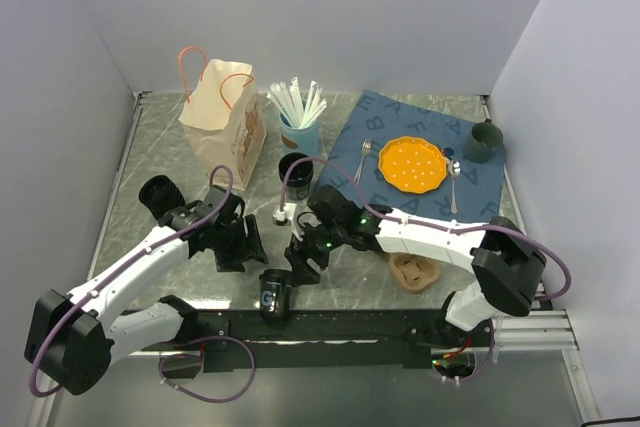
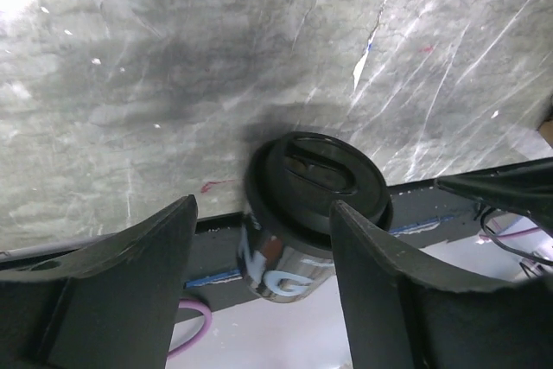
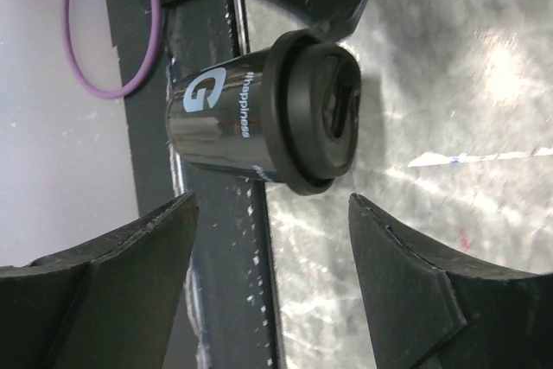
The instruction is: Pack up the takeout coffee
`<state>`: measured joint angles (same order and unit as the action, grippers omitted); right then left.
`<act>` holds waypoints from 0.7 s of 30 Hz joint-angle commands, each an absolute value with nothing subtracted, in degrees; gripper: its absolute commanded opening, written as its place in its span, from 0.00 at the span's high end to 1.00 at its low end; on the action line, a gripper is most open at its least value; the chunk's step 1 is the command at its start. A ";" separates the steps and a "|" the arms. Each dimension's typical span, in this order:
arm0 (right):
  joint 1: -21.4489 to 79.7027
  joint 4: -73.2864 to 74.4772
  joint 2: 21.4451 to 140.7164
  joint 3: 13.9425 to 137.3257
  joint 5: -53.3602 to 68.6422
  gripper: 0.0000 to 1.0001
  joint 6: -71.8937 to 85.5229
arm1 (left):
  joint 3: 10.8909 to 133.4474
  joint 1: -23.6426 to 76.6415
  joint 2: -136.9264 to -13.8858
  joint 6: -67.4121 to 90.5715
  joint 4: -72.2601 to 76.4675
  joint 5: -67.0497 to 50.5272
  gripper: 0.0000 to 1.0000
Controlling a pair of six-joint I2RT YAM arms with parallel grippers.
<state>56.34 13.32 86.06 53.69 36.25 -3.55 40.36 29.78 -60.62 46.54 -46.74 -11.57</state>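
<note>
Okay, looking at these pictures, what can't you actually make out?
- Inside of the paper bag: top view, hidden by its own walls.
- Contents of the takeout coffee: all views, the lid covers it.
- Print on the cup: left wrist view, blurred; right wrist view, the small wording curves out of sight.
- Brown item: top view, too small to identify, and the right arm crosses its far edge.
</note>
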 commanded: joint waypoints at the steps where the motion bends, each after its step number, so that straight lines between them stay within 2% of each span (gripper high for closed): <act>1: 56.51 11.61 87.63 57.83 35.25 0.24 -6.15 | 39.12 29.88 -59.50 49.22 -45.00 -14.32 0.33; 11: 59.33 8.44 90.79 58.62 31.55 0.31 -6.33 | 38.06 29.88 -58.80 48.87 -45.70 -13.54 0.34; 21: 60.38 7.82 92.90 62.05 33.75 0.30 -9.75 | 37.53 29.88 -58.36 48.51 -45.70 -13.36 0.37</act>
<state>59.51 10.41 92.31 58.30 32.51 -6.76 37.71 29.78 -59.70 47.81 -46.15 -12.71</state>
